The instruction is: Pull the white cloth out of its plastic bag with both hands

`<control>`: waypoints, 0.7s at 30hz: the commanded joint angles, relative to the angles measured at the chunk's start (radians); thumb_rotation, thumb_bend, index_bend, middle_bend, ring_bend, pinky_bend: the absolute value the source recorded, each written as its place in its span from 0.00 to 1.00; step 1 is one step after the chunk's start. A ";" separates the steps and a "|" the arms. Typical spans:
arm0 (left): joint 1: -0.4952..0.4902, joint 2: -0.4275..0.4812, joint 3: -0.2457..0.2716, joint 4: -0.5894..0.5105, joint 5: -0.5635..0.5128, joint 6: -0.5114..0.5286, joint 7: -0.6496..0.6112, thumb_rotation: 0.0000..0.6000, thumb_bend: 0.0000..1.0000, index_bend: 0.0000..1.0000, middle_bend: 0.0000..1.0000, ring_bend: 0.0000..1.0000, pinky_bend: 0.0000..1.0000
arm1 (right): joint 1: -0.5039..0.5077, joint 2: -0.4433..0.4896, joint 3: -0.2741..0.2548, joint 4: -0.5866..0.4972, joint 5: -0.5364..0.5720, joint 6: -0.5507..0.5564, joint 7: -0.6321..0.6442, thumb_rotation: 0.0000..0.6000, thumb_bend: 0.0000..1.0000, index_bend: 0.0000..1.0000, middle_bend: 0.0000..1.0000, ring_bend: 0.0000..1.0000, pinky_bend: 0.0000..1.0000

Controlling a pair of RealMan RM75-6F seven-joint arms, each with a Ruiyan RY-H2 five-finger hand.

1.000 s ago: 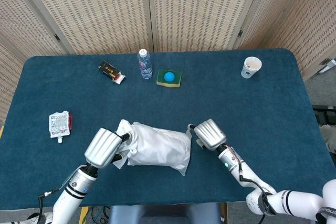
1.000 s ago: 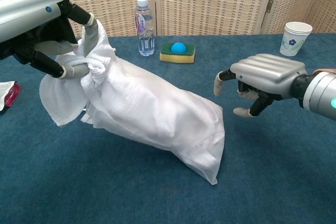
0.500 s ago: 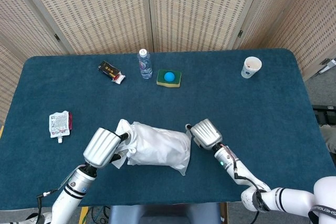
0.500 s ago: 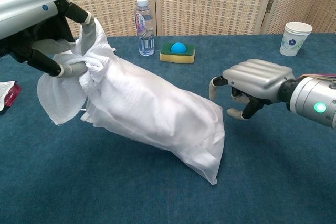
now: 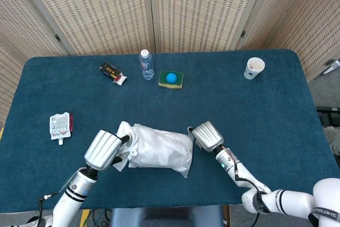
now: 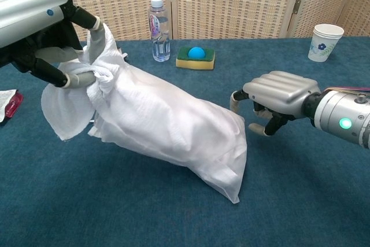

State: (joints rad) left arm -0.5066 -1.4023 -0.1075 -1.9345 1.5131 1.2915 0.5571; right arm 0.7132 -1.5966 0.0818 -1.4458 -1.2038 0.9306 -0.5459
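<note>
The plastic bag (image 5: 162,149) (image 6: 173,125) with the white cloth inside lies on the blue table near its front edge. Its left end is lifted, and a bunch of white cloth (image 6: 69,102) (image 5: 123,129) sticks out there. My left hand (image 5: 105,149) (image 6: 40,27) grips that bunched cloth end. My right hand (image 5: 206,136) (image 6: 277,99) hovers just right of the bag's closed end with fingers curled apart, holding nothing; a fingertip is very near the bag's edge.
A water bottle (image 5: 146,64) (image 6: 159,29), a sponge with a blue ball (image 5: 171,78) (image 6: 196,57), a dark snack pack (image 5: 112,72) and a paper cup (image 5: 254,68) (image 6: 325,41) stand along the back. A white pouch (image 5: 60,125) lies at the left.
My right hand has moved left, closing the gap to the bag's right end. My left hand still holds the cloth, not shifted.
</note>
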 commanded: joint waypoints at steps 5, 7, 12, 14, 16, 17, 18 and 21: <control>0.002 -0.002 0.000 0.001 0.001 0.001 -0.001 1.00 0.58 0.76 1.00 1.00 1.00 | 0.005 -0.013 0.004 0.012 0.005 0.000 0.001 1.00 0.40 0.37 1.00 1.00 1.00; 0.003 -0.002 0.001 0.001 0.002 0.001 -0.001 1.00 0.58 0.76 1.00 1.00 1.00 | 0.006 -0.017 0.005 0.017 0.007 0.000 0.001 1.00 0.39 0.37 1.00 1.00 1.00; 0.004 -0.003 -0.001 0.002 0.001 0.001 -0.004 1.00 0.58 0.76 1.00 1.00 1.00 | 0.009 -0.027 0.007 0.028 0.014 -0.002 0.001 1.00 0.37 0.37 1.00 1.00 1.00; 0.005 -0.004 0.000 0.003 0.002 0.001 -0.004 1.00 0.58 0.76 1.00 1.00 1.00 | 0.010 -0.031 0.007 0.032 0.017 -0.004 0.001 1.00 0.37 0.37 1.00 1.00 1.00; 0.006 -0.005 0.001 0.005 0.002 0.001 -0.006 1.00 0.58 0.76 1.00 1.00 1.00 | 0.012 -0.035 0.007 0.036 0.020 -0.006 0.000 1.00 0.37 0.37 1.00 1.00 1.00; 0.006 -0.005 0.001 0.005 0.002 0.001 -0.006 1.00 0.58 0.76 1.00 1.00 1.00 | 0.012 -0.036 0.007 0.037 0.022 -0.006 -0.001 1.00 0.37 0.37 1.00 1.00 1.00; 0.006 -0.006 0.001 0.006 0.003 0.001 -0.007 1.00 0.58 0.76 1.00 1.00 1.00 | 0.012 -0.038 0.007 0.038 0.023 -0.006 -0.001 1.00 0.37 0.37 1.00 1.00 1.00; 0.008 -0.006 0.001 0.007 0.004 0.003 -0.009 1.00 0.58 0.76 1.00 1.00 1.00 | 0.014 -0.045 0.008 0.041 0.028 -0.008 -0.002 1.00 0.37 0.40 1.00 1.00 1.00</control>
State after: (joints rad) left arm -0.4988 -1.4087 -0.1061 -1.9273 1.5172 1.2940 0.5482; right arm 0.7273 -1.6409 0.0895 -1.4048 -1.1766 0.9228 -0.5479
